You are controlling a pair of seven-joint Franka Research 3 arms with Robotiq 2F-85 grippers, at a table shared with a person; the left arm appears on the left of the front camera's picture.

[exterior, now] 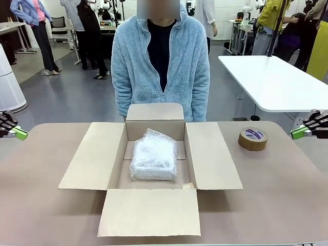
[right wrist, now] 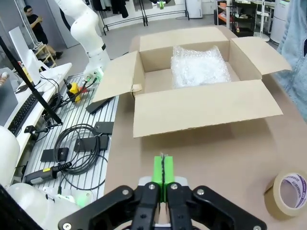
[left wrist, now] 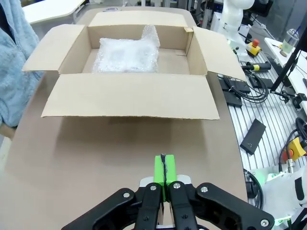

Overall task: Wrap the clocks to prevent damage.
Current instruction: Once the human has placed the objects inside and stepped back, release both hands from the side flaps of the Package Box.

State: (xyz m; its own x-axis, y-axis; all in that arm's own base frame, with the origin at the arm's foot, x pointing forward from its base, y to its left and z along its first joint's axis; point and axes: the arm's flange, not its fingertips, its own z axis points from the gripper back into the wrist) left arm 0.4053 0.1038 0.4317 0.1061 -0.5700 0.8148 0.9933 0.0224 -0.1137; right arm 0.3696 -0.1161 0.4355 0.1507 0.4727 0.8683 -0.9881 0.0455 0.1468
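Bubble-wrap bundle (exterior: 154,155) lies flat on the floor of the open cardboard box (exterior: 89,156) at the middle of the table (exterior: 41,205), all four flaps folded out. No clock face shows through the wrap. Left gripper (exterior: 19,133) hangs at the table's 9 o'clock edge, green pads pressed together, nothing between them. Right gripper (exterior: 300,133) is at the 3 o'clock edge, likewise closed and empty. In the front view the bundle's long axis looks to run 12 to 6, toward the person (exterior: 160,61) standing at the far side. From each wrist camera the bundle sits toward 12 o'clock of the jaws, beyond a spread side flap and the box wall. Both arms are well apart from it and about equally far. A tape roll (exterior: 252,139) lies between the right gripper and the box, so the left side looks the freer approach. Any reach would have to come over the wall and down.
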